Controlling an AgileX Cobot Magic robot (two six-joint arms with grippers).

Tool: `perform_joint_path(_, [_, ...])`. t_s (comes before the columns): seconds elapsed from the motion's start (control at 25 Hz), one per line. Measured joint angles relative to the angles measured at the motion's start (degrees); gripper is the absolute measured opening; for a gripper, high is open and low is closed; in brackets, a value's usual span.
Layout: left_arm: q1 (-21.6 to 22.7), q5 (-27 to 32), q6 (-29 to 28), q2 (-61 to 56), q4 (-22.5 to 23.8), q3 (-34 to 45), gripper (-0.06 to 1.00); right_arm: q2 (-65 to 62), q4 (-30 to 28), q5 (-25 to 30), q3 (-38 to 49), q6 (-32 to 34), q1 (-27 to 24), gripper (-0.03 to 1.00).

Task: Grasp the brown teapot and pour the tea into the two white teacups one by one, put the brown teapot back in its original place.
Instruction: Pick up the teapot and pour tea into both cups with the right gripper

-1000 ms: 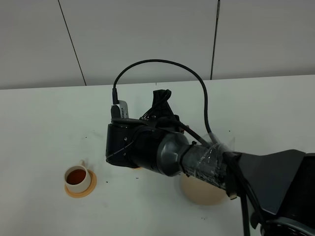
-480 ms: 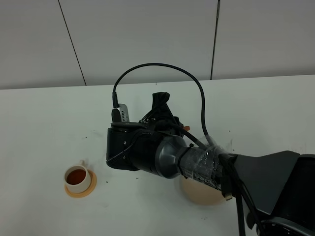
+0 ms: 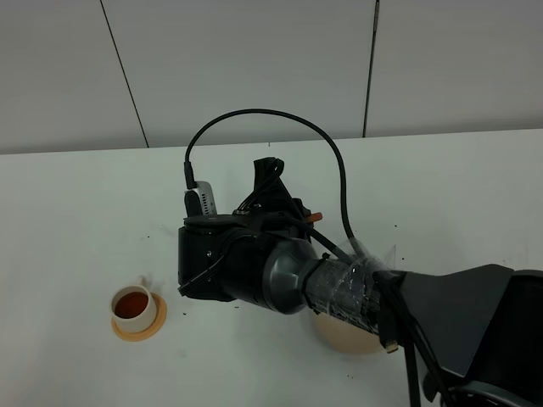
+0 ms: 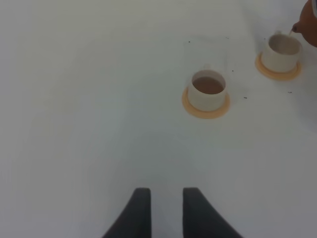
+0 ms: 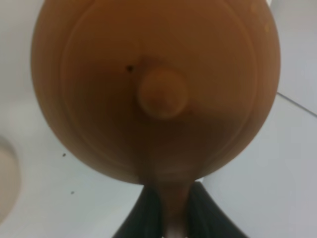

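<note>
In the right wrist view my right gripper (image 5: 171, 218) is shut on the loop handle of the brown teapot (image 5: 158, 89), seen from above with its lid knob in the middle. In the left wrist view the teapot's spout (image 4: 306, 24) hangs tilted over the rim of one white teacup (image 4: 281, 48). The other teacup (image 4: 208, 89) holds brown tea. In the exterior view only that filled teacup (image 3: 135, 306) shows. My right arm (image 3: 254, 267) hides the teapot and the other cup. The beige mat (image 3: 344, 337) is bare. My left gripper (image 4: 166, 210) is open and empty, well above the table.
Each cup stands on a small orange coaster (image 4: 205, 108) (image 3: 158, 320). Small dark specks dot the white table (image 3: 76, 212). A black cable (image 3: 271, 119) loops above my right wrist. A white wall stands behind the table.
My right wrist has shifted a little to the left and rolled further. The filled cup and the mat have not moved.
</note>
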Motion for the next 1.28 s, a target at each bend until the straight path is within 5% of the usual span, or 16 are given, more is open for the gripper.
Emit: perform_joint_path(1.28, [0.00,0.00,0.00,0.00,0.00,0.00,0.23,0.00,-2.17,0.05,0.00,-4.74,-1.13,0.09])
